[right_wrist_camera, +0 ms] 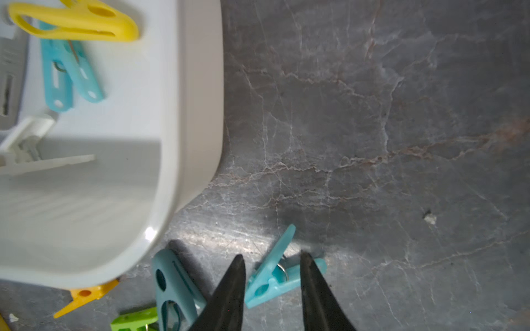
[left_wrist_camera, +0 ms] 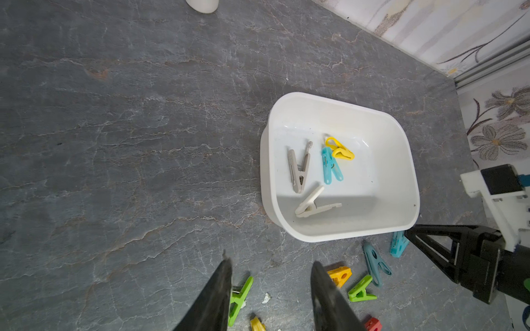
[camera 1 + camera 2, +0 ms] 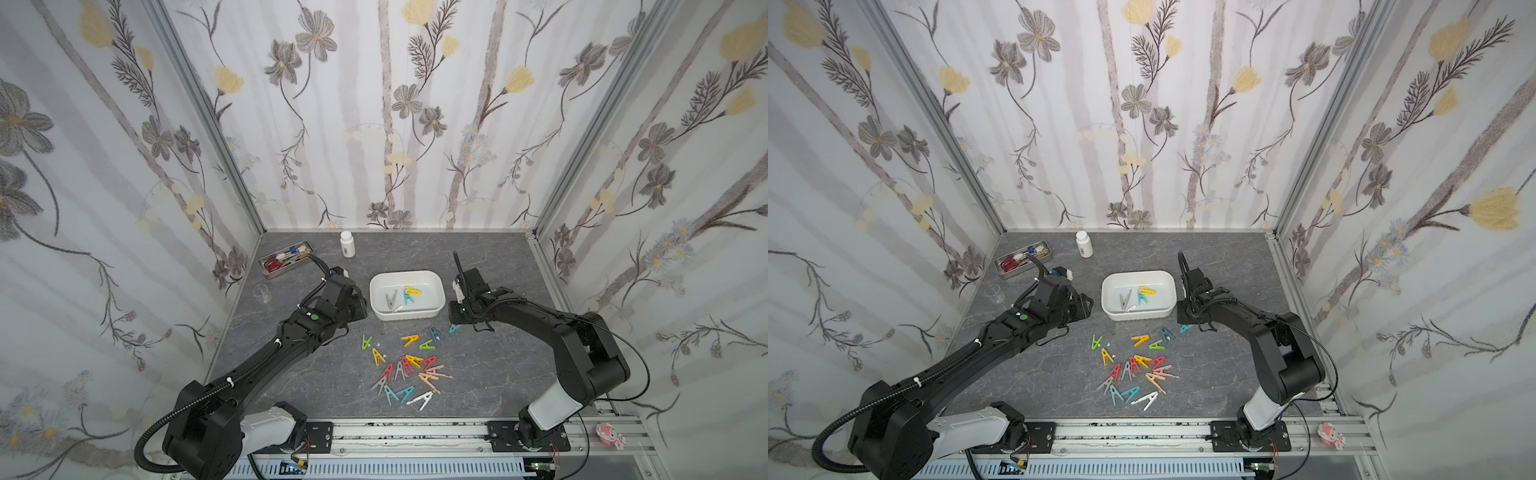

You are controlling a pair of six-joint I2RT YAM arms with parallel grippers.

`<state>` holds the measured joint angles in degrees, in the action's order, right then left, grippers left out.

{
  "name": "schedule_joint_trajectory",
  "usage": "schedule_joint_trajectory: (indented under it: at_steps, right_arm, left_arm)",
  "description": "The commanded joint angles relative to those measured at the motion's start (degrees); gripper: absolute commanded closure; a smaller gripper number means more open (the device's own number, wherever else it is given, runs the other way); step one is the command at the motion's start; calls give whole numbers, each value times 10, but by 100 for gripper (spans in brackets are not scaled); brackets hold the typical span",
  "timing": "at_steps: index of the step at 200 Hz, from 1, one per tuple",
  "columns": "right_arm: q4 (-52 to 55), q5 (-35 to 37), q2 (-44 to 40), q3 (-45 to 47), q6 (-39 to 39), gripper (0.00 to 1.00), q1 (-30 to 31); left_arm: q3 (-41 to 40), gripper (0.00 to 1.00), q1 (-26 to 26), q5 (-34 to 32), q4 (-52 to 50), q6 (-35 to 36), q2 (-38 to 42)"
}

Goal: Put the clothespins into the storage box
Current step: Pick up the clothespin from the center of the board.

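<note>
The white storage box (image 3: 407, 274) (image 3: 1138, 273) stands mid-table and holds several clothespins: grey (image 2: 299, 169), teal (image 2: 329, 166), yellow (image 2: 339, 149) and white (image 2: 314, 203). Many more clothespins (image 3: 411, 370) (image 3: 1138, 370) lie scattered on the table in front of it. My left gripper (image 3: 362, 309) (image 2: 271, 266) hangs open just left of the box with nothing between its fingers; a green clothespin (image 2: 239, 298) lies beside one finger. My right gripper (image 3: 454, 319) (image 1: 272, 258) is open at the box's front right corner, its fingers straddling a teal clothespin (image 1: 275, 275) on the table.
A grey metal tray of tools (image 3: 286, 259) and a white bottle (image 3: 347, 244) stand at the back left. A clear glass beaker (image 3: 262, 293) stands near the left wall. A small pink toy (image 3: 609, 434) sits on the front rail. Patterned walls enclose three sides.
</note>
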<state>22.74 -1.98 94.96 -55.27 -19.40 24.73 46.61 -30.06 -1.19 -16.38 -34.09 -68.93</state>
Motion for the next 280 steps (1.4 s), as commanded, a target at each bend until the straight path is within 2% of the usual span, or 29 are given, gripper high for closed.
schedule_joint_trajectory:
  at_steps: [1,38,95,131,177,204,249,280]
  right_arm:
    - [-6,3,10,0,-7,65,1]
    - [-14,1,24,2,-11,65,1]
    - [-26,-8,51,0,-11,72,2]
    - [-25,-7,51,0,-7,82,2]
    - [-19,5,29,9,8,100,1]
    - [-18,2,1,21,28,100,-8]
    - [-28,-69,-31,40,49,100,-14]
    - [-21,-83,-89,56,54,100,-14]
  left_arm:
    - [-7,55,3,5,16,-2,6]
    - [-13,55,8,9,19,-1,14]
    - [-19,55,17,10,16,4,22]
    - [-19,55,19,7,13,5,28]
    - [-14,55,21,7,9,4,25]
    - [-12,55,21,25,5,-17,14]
    - [-26,55,20,58,19,-56,-16]
    - [-32,55,19,42,-2,-60,-19]
